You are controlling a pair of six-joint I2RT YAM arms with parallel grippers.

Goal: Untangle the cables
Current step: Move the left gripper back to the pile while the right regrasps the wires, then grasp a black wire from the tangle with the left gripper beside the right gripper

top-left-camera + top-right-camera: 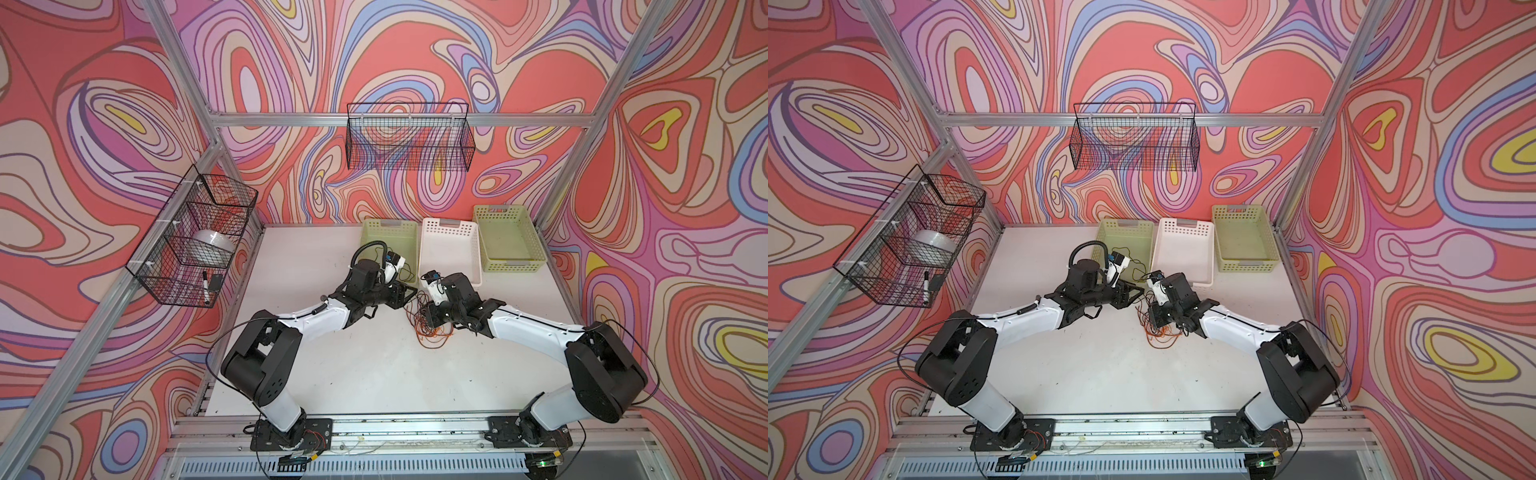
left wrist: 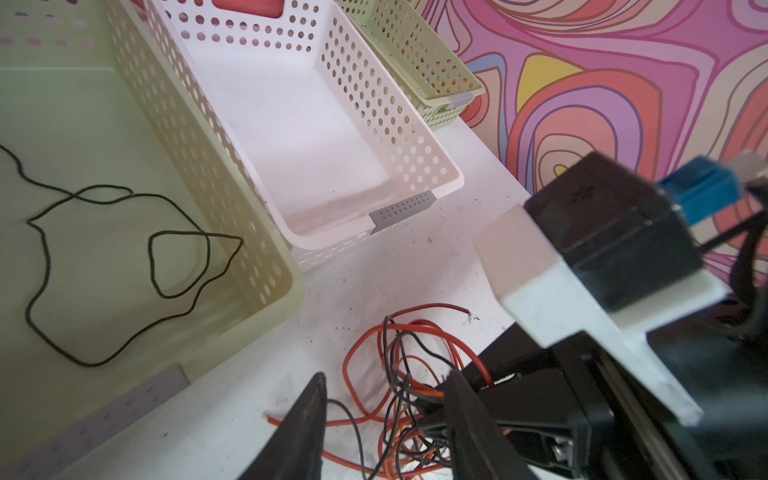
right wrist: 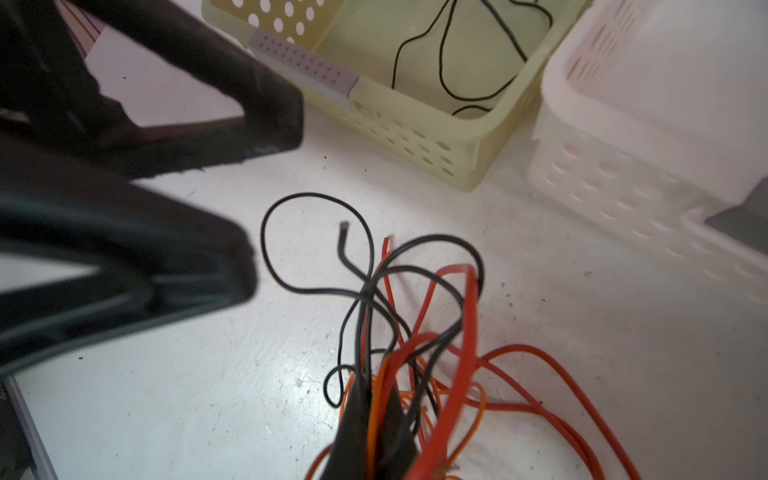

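The cables (image 1: pixel 430 330) lie in an orange and black tangle on the white table (image 1: pixel 332 374), just in front of the baskets. My right gripper (image 3: pixel 376 395) is clenched on a few strands of that tangle, an orange one pinched between the fingers. My left gripper (image 2: pixel 386 378) hangs just beside it over the edge of the pile, its jaws apart and gripping nothing.

One dark cable (image 2: pixel 89 365) lies loosely looped by itself in the nearest green basket (image 2: pixel 249 249). A white basket (image 1: pixel 451 226) stands next to that, and a second green basket (image 1: pixel 503 210) beyond it. Each has a grey tag (image 2: pixel 401 212) on its rim; I can read no writing there.

On the left wall a wire basket (image 1: pixel 137 270) holds a white roll (image 1: pixel 212 241) and a marker (image 1: pixel 205 286). Another wire basket (image 1: pixel 409 137) hangs on the back wall.
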